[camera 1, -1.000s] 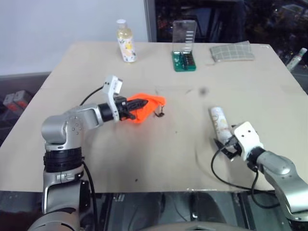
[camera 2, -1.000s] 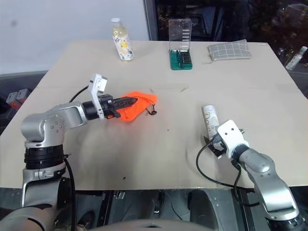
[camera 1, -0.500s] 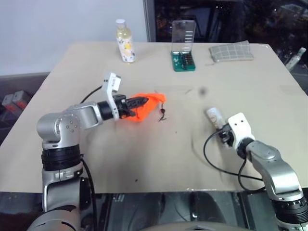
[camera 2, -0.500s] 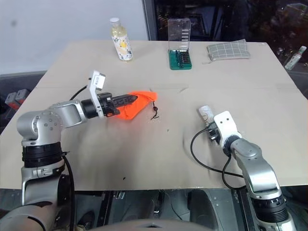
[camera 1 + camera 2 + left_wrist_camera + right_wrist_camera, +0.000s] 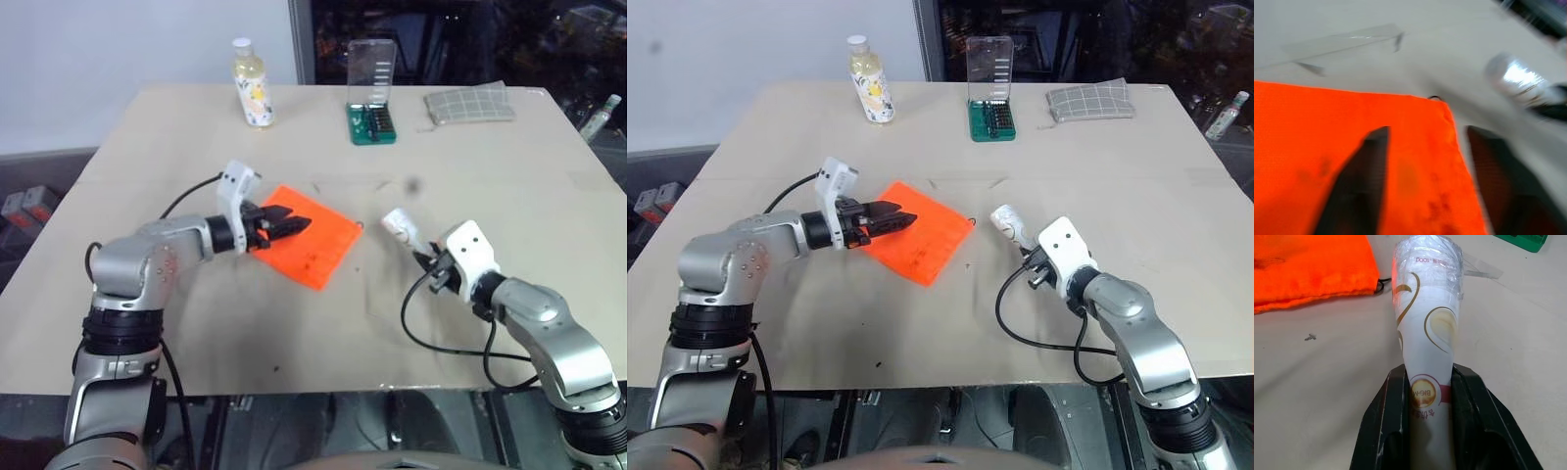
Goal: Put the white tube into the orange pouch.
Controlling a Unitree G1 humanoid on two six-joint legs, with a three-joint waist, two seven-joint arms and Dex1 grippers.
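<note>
Right jaws (image 5: 1427,396) around white tube (image 5: 1427,328), near orange pouch (image 5: 309,240)

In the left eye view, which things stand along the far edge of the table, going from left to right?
Bottle → green case → grey cloth.

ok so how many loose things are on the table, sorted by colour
white: 1, the tube held in the right gripper
orange: 1, the pouch lying flat
yellowish: 1, the bottle with the white cap
green: 1, the bit case with a clear lid
grey: 1, the folded checked cloth
total: 5
</note>
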